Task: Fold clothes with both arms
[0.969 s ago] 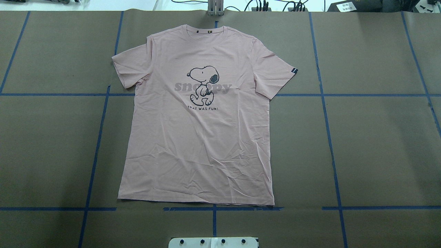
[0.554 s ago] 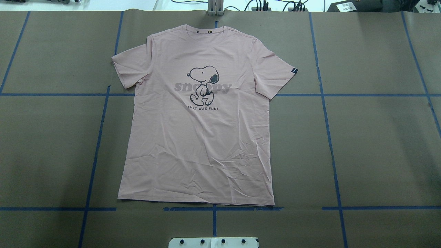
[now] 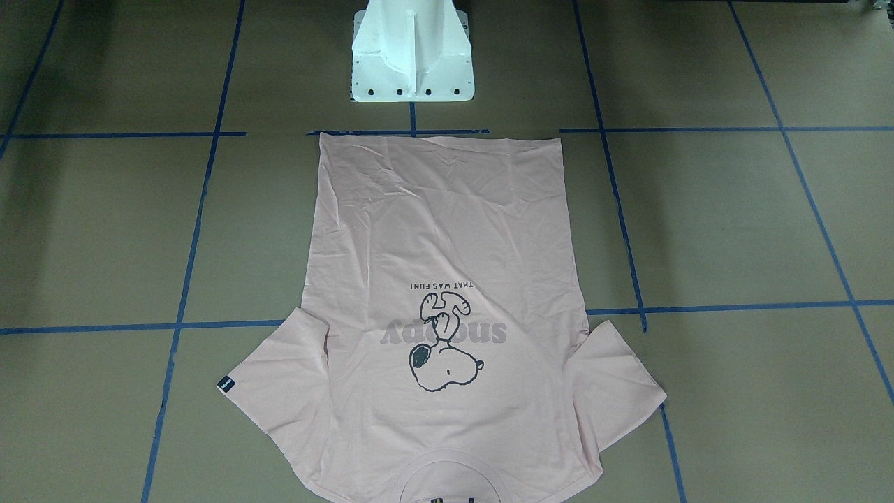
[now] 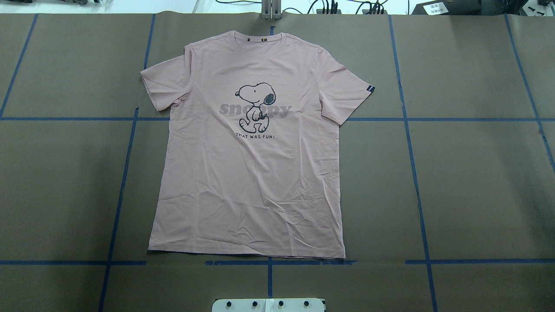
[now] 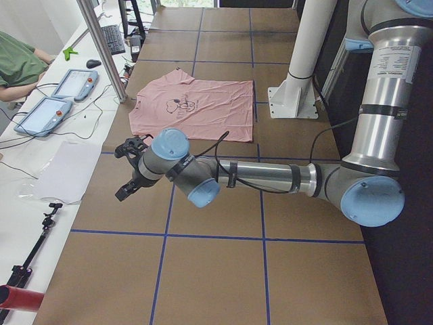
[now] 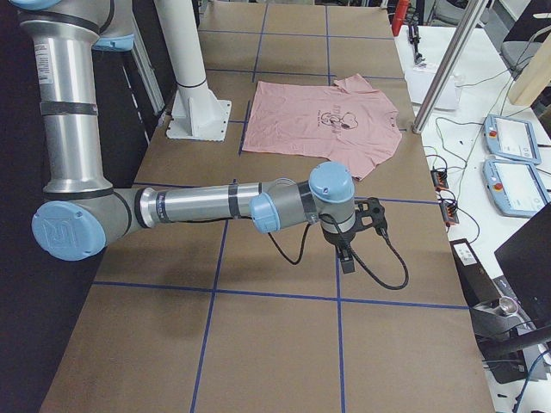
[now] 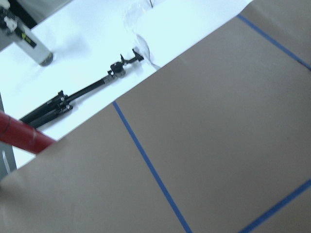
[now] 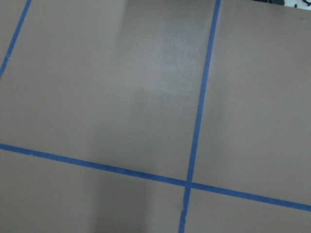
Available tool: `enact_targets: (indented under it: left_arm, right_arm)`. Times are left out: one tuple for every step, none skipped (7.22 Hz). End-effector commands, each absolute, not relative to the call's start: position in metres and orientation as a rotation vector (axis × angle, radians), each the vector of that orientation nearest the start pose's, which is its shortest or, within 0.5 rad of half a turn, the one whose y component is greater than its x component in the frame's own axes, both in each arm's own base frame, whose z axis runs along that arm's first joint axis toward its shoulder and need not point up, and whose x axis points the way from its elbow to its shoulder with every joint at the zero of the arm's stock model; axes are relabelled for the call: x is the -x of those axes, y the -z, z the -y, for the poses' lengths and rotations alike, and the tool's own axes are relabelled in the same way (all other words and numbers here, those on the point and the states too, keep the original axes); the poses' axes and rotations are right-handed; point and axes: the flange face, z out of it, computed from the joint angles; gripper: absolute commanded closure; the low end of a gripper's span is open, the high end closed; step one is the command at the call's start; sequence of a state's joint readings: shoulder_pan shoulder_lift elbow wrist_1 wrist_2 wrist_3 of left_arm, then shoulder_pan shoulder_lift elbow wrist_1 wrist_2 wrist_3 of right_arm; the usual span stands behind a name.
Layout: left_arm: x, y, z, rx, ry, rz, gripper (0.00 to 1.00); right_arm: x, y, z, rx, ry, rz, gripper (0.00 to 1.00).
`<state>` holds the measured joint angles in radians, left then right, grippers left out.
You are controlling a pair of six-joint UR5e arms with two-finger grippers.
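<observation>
The pale pink Snoopy T-shirt [image 4: 247, 182] lies flat and face up on the brown table, collar at the far edge, hem near the robot base. It also shows in the front view [image 3: 447, 223], the left side view [image 5: 203, 108] and the right side view [image 6: 318, 120]. The dark sleeve tag [image 4: 370, 89] is on the right sleeve. The left gripper [image 5: 128, 170] hovers over bare table, well left of the shirt. The right gripper [image 6: 357, 237] hovers over bare table, well right of it. Both show only in side views, so I cannot tell whether they are open or shut.
The white pedestal base [image 3: 412, 52] stands at the hem side. Blue tape lines [image 4: 269, 262] grid the brown cover. A white bench with tablets [image 5: 57, 95], a tripod [image 7: 77, 97] and a red tube [image 7: 22, 136] runs along the far edge. A person [image 5: 17, 61] sits there.
</observation>
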<state>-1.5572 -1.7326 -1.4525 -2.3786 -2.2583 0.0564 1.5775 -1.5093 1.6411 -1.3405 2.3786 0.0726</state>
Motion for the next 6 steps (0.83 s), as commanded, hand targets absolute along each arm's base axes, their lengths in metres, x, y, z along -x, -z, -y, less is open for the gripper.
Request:
enact_targets:
  left_arm:
    - [0.016,-0.521,0.604,-0.876,-0.398,-0.687,0.0]
    - [-0.016,-0.529,0.603,-0.848,-0.404,-0.728,0.0]
    - [-0.04,-0.526,0.603,-0.824,-0.383,-0.767,0.0]
    - [-0.053,-0.521,0.604,-0.81,-0.376,-0.789,0.0]
    - [-0.056,-0.517,0.606,-0.812,-0.38,-0.792,0.0]
    - [-0.057,-0.516,0.606,-0.813,-0.381,-0.793,0.0]
  right_arm:
    - [-0.022,-0.522,0.567,-0.338,0.11,0.862,0.0]
    - [0.011,-0.501,0.585,-0.3,0.064,0.881,0.06]
    - [0.054,-0.465,0.605,-0.282,-0.001,0.871,0.05]
    - [0.097,-0.439,0.618,-0.287,-0.049,0.881,0.02]
    - [0.135,-0.429,0.628,-0.293,-0.106,0.887,0.03]
    - [0.181,-0.424,0.64,-0.295,-0.207,0.871,0.07]
